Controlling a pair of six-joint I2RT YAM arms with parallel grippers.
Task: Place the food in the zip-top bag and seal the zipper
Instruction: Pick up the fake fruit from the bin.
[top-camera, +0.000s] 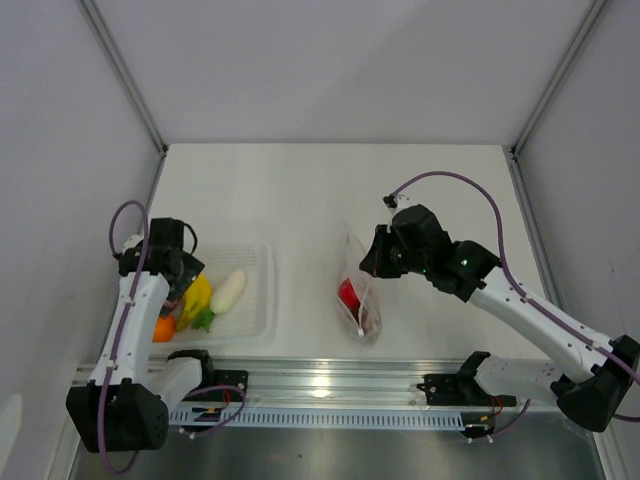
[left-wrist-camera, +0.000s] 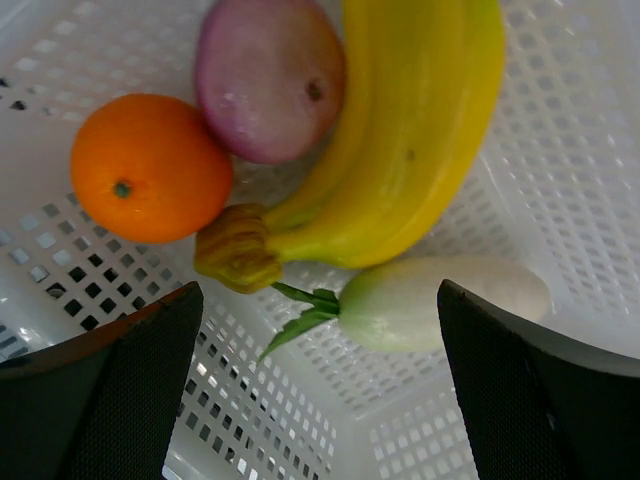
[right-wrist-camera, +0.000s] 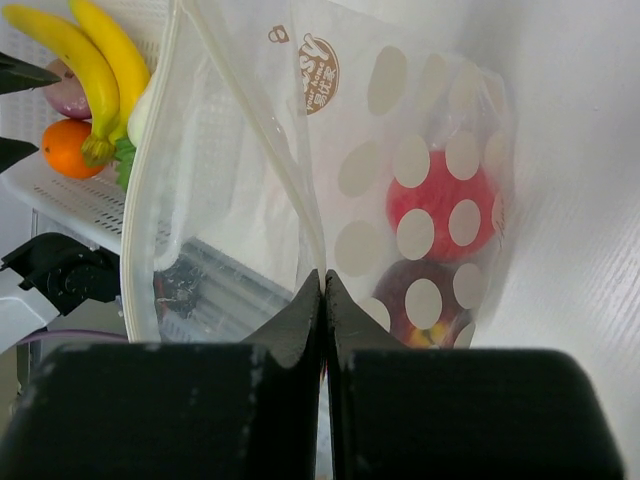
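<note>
**Now: bag (right-wrist-camera: 400, 120) pinched by one edge**

Right gripper (right-wrist-camera: 323, 285) is pressed together on the bag's edge; apple (right-wrist-camera: 440, 205) and dark fruit (right-wrist-camera: 420, 300) sit inside. Left gripper (left-wrist-camera: 318, 295) hangs spread over the tray's (left-wrist-camera: 580, 150) banana (left-wrist-camera: 420, 150), orange (left-wrist-camera: 150, 165), radish (left-wrist-camera: 440, 300).

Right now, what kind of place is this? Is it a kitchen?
Probably a robot test booth, not a kitchen. A left arm and a right arm are bolted to a metal rail by a white table with plain walls, and the food looks like toys in a basket.
</note>
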